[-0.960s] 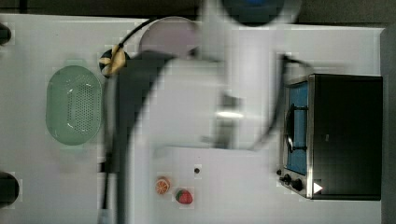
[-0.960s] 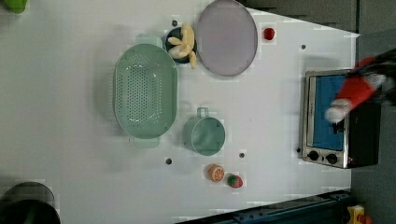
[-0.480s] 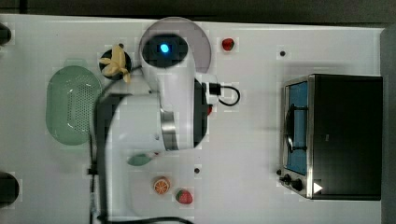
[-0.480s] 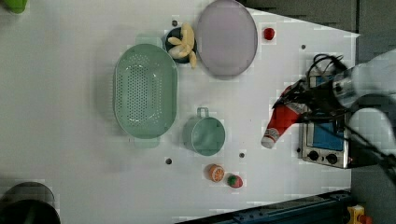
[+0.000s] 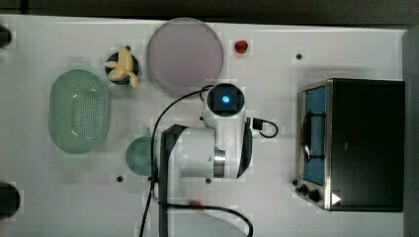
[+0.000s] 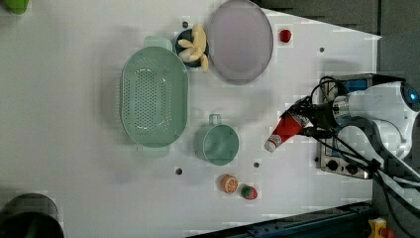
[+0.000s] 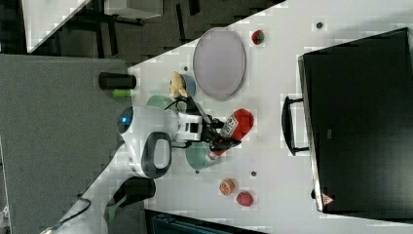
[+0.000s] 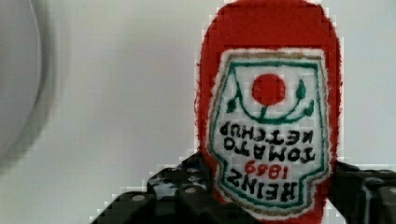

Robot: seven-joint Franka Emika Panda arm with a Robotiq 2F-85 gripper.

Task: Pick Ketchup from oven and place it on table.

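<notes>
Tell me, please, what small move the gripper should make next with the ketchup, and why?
Probably lower it: the gripper holds the ketchup tilted, cap down, out of the oven and over bare table beside the cup. I can't tell whether the cap touches, so descend gently before opening.

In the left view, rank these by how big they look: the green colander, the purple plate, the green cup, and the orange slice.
Largest to smallest in the left view:
1. Green colander
2. Purple plate, somewhat smaller in area
3. Green cup
4. Orange slice
All rest on the table, so nearness to the camera hardly affects the order.
</notes>
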